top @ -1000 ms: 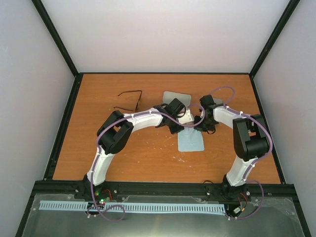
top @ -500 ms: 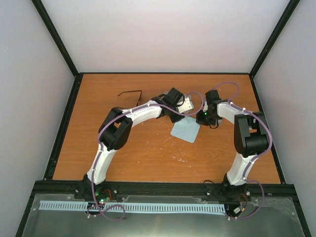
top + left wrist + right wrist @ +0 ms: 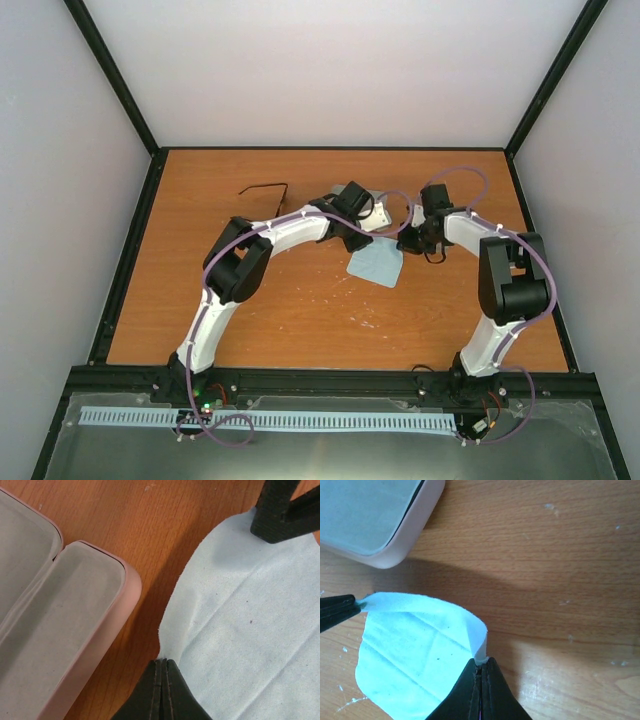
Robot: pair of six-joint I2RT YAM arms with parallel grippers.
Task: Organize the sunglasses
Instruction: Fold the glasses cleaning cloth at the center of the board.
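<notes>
Our left hand [image 3: 161,667] and right hand [image 3: 481,666] each pinch shut on the blue cloth [image 3: 250,620] beside the open pink case [image 3: 75,630]; black sunglasses [image 3: 264,186] lie well apart.

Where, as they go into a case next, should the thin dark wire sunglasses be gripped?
Probably the long thin bar of the thin dark wire sunglasses, jaws straddling it from straight above: they lie flat on the orange wooden table, too low to take sideways.
</notes>
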